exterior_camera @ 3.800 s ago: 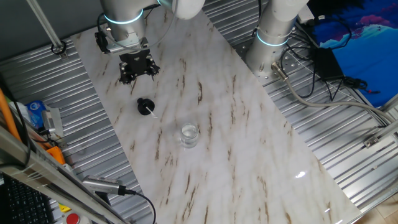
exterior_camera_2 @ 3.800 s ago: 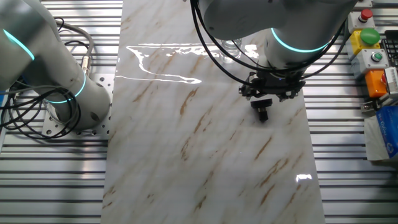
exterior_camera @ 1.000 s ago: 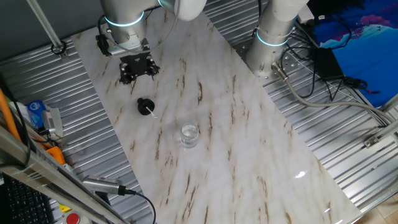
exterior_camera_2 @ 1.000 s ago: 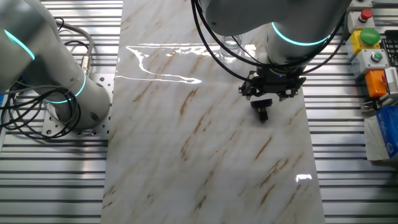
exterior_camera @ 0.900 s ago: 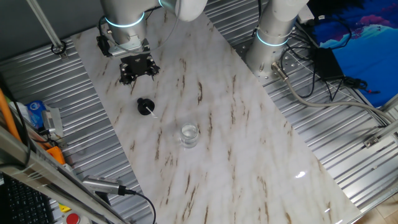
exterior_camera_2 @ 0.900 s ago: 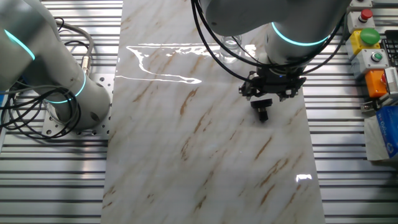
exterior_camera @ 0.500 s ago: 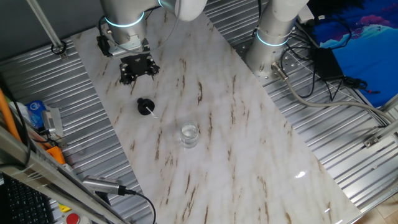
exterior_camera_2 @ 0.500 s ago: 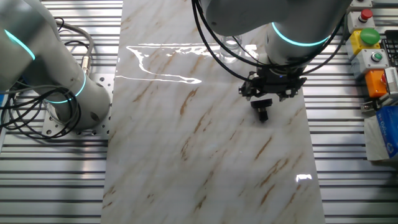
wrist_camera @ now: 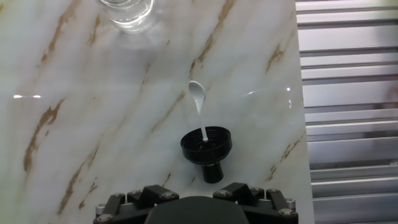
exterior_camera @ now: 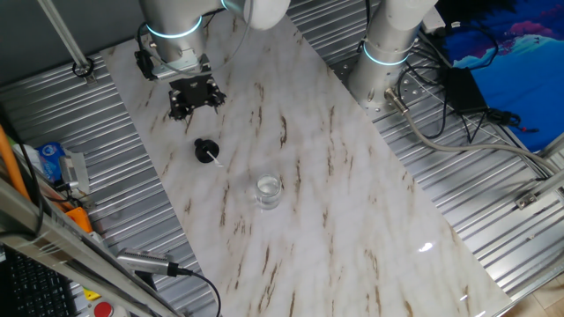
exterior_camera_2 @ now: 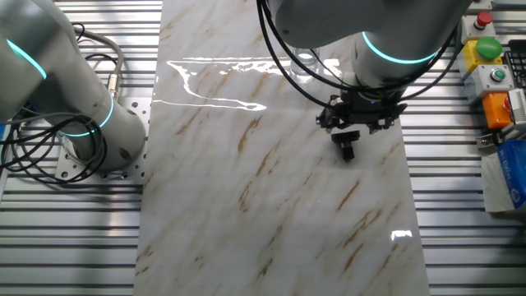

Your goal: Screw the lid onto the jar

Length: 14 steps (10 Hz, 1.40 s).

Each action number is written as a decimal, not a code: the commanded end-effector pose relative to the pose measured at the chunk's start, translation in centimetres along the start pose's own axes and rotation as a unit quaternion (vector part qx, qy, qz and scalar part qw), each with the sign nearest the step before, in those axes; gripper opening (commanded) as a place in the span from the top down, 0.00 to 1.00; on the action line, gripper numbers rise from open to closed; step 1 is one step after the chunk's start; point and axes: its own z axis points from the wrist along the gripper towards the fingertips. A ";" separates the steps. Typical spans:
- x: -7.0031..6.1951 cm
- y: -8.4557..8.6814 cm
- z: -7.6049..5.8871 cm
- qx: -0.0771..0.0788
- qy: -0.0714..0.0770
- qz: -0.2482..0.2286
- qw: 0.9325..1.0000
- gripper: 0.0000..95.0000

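The black lid [exterior_camera: 205, 150] lies on the marble table with its open side up, and a small white spoon [wrist_camera: 197, 96] sticks out of its centre. It also shows in the other fixed view [exterior_camera_2: 346, 146] and the hand view [wrist_camera: 206, 146]. The clear glass jar [exterior_camera: 268, 190] stands upright and uncapped further along the table, at the top edge of the hand view [wrist_camera: 129, 12]. My gripper [exterior_camera: 195, 97] hovers above the table just short of the lid, apart from it, with its fingers spread and empty. In the hand view the fingertips show along the bottom edge.
The marble table [exterior_camera: 308, 176] sits on ribbed metal. A second robot base [exterior_camera: 388, 53] with cables stands at the far edge. Button boxes [exterior_camera_2: 493, 74] and a blue packet [exterior_camera: 53, 158] lie off the table's side.
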 end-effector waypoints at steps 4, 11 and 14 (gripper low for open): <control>0.0 0.0 0.0 -0.001 -0.002 -0.009 1.000 0.20; -0.1 -0.9 1.0 -0.003 -0.015 -0.042 0.999 0.20; -0.2 -1.1 2.4 -0.003 -0.037 -0.042 0.998 0.20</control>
